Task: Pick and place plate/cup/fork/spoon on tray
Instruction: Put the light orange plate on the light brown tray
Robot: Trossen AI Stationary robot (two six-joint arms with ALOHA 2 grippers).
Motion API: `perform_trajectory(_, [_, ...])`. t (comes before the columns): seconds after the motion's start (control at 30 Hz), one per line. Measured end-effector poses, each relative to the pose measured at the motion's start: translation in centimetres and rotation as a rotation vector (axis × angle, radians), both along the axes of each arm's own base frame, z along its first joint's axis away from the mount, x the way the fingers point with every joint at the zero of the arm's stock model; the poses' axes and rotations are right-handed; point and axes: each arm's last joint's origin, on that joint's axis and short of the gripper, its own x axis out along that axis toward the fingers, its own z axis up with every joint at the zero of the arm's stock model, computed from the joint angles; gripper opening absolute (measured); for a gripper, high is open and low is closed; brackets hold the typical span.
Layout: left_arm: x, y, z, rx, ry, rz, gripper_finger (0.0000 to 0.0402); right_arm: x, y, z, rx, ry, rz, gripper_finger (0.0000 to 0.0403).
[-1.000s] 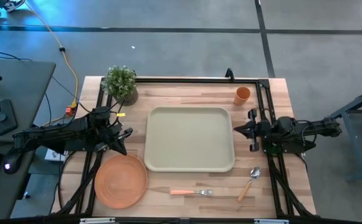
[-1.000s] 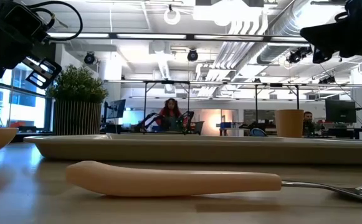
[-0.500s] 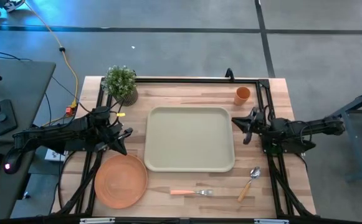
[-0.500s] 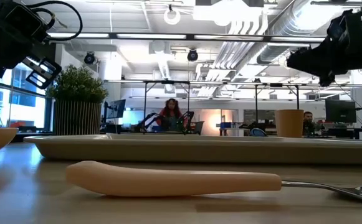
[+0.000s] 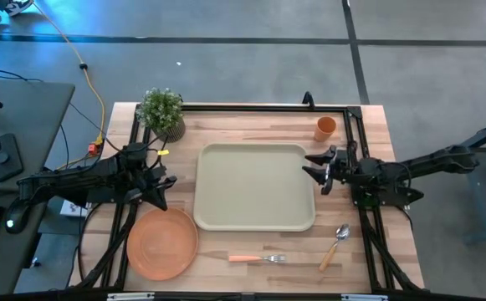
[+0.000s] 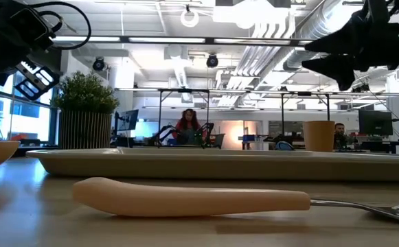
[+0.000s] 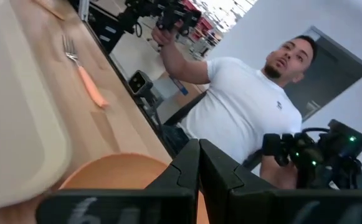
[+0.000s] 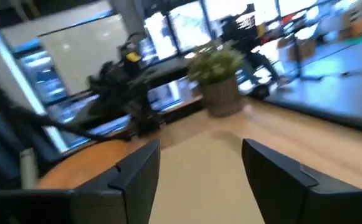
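Note:
The pale tray (image 5: 255, 186) lies in the middle of the table. The orange plate (image 5: 162, 242) rests flat at the near left and also shows in the left wrist view (image 7: 115, 171). The orange cup (image 5: 325, 127) stands upright at the far right. The fork (image 5: 258, 258) and the spoon (image 5: 335, 245) lie flat near the front edge. My left gripper (image 5: 162, 189) hovers shut and empty over the plate's far edge, left of the tray. My right gripper (image 5: 313, 170) is open and empty above the tray's right rim; its wrist view (image 8: 199, 163) looks across the tray.
A potted green plant (image 5: 161, 111) stands at the far left corner. A black frame (image 5: 251, 107) runs along the table's far edge and sides. A person in a white shirt (image 7: 243, 112) shows beyond the table's near edge.
My right gripper has moved toward the table's left edge, from beside the tray's right rim to above that rim. Nothing on the table has moved.

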Motion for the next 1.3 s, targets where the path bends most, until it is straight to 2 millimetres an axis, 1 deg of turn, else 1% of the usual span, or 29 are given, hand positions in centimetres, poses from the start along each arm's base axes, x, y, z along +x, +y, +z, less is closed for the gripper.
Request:
perform_trajectory(0.1, [0.1,0.1,0.0,0.047,-0.038,0.045,0.0,0.8,0.2,-0.3,0.036,0.032,0.037,0.022])
perform_trajectory(0.23, [0.5,0.5,-0.1,0.286,-0.214,0.202,0.0,2.0,0.4,-1.6,0.083,0.111,0.019,0.022])
perform_trajectory(0.3, [0.7,0.8,0.2,0.381,-0.277,0.298,0.0,2.6,0.5,-2.0,0.104,0.106,0.017,0.022])
perform_trajectory(0.37, [0.9,1.0,0.6,0.417,-0.306,0.388,0.0,3.2,0.6,-2.2,0.111,0.088,0.039,0.022])
perform_trajectory(0.47, [1.1,1.2,1.4,0.394,-0.348,0.467,0.0,4.7,1.2,-2.1,0.099,0.093,0.078,0.022])
perform_trajectory(0.53, [1.1,1.2,1.7,0.346,-0.345,0.478,0.0,6.3,1.6,-1.6,0.063,0.116,0.087,0.022])
perform_trajectory(0.6, [1.1,1.2,2.0,0.346,-0.377,0.485,0.0,8.0,1.9,-1.0,0.01,0.147,0.098,0.022])
perform_trajectory(0.7, [1.2,1.4,2.2,0.322,-0.355,0.559,0.0,10.9,2.5,0.0,-0.105,0.206,0.142,0.022])
perform_trajectory(0.8, [1.2,1.4,1.8,0.263,-0.3,0.571,0.0,13.5,2.8,1.1,-0.189,0.279,0.137,0.022])
perform_trajectory(0.93, [1.2,0.9,0.5,0.229,-0.24,0.536,0.0,15.9,2.7,3.0,-0.201,0.379,0.093,0.022])
perform_trajectory(1.0, [1.2,0.8,0.3,0.241,-0.227,0.542,0.0,16.6,2.8,3.9,-0.21,0.428,0.068,0.022])
perform_trajectory(1.1, [1.3,1.0,0.3,0.248,-0.208,0.633,0.0,17.0,2.7,5.2,-0.206,0.501,-0.003,0.022])
perform_trajectory(1.2, [1.4,1.1,0.2,0.245,-0.186,0.692,0.0,16.7,2.8,6.0,-0.204,0.576,-0.057,0.022])
perform_trajectory(1.3, [1.4,1.3,0.2,0.236,-0.172,0.742,0.0,16.1,3.0,6.4,-0.203,0.603,-0.083,0.022])
